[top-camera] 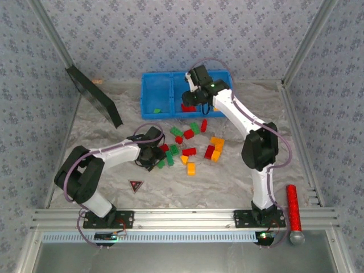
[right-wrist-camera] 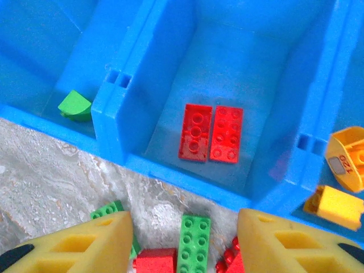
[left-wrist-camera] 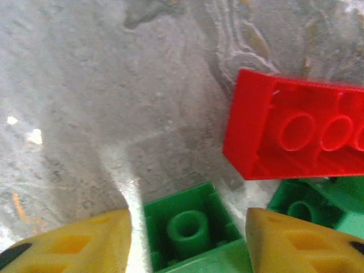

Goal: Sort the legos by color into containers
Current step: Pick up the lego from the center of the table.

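One lego [left-wrist-camera: 187, 227] between left hand's [left-wrist-camera: 189, 242] fingers [left-wrist-camera: 74, 247]

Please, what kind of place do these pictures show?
Probably a robot test cell, not a home: two arms are bolted to a metal rail, patterned walls close in the table, and toy bricks lie before a blue bin.

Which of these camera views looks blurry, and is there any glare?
Left wrist: soft focus, the red lego and green lego smeared, a bright glare streak on the table. Right wrist: sharper, studs on one of the two red legos readable inside the blue bin. Top external: even light, faint shadows.
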Controlling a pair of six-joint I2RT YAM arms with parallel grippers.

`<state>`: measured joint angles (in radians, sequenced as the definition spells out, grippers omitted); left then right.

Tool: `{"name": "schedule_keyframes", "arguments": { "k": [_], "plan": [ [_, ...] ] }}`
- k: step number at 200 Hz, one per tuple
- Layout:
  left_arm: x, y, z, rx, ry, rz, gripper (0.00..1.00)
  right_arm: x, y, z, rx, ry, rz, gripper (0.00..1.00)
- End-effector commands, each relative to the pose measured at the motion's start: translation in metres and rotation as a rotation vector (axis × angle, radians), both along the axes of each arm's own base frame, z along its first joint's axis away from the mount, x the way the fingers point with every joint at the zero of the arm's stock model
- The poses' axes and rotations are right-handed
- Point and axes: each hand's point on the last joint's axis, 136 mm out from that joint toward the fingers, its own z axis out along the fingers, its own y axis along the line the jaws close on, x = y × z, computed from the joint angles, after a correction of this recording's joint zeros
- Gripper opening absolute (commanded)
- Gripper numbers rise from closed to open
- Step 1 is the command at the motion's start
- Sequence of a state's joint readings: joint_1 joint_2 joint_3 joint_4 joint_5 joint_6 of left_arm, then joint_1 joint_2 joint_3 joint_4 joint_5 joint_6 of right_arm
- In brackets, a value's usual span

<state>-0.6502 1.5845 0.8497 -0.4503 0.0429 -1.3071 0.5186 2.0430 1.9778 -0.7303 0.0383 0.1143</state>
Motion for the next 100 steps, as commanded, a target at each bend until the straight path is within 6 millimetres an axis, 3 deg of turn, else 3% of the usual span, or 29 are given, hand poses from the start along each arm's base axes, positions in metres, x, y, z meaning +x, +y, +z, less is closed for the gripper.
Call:
{"name": "schedule_keyframes", "arguments": {
  "k": [1, 36, 59, 78, 100],
  "plan": [
    [-0.007, -0.012, -0.008, -0.035, 0.045, -0.015, 0.42, -0.008, -0.024, 0.004, -0.029, -0.005, -0.05, 0.53],
    [-0.017, -0.007, -0.008, -0.019, 0.071, -0.037, 0.28, -0.034, -0.053, 0.002, -0.017, 0.024, -0.115, 0.55],
    [-0.02, -0.004, 0.002, -0.012, 0.069, -0.068, 0.21, -0.063, -0.073, -0.015, -0.005, 0.103, -0.158, 0.59],
    [-0.012, -0.004, 0.02, -0.012, 0.041, -0.102, 0.19, -0.089, -0.088, -0.033, 0.006, 0.173, -0.208, 0.63],
    [0.012, -0.009, 0.054, -0.036, -0.021, -0.132, 0.16, -0.117, -0.104, -0.051, 0.041, 0.248, -0.289, 0.68]
  ]
}}
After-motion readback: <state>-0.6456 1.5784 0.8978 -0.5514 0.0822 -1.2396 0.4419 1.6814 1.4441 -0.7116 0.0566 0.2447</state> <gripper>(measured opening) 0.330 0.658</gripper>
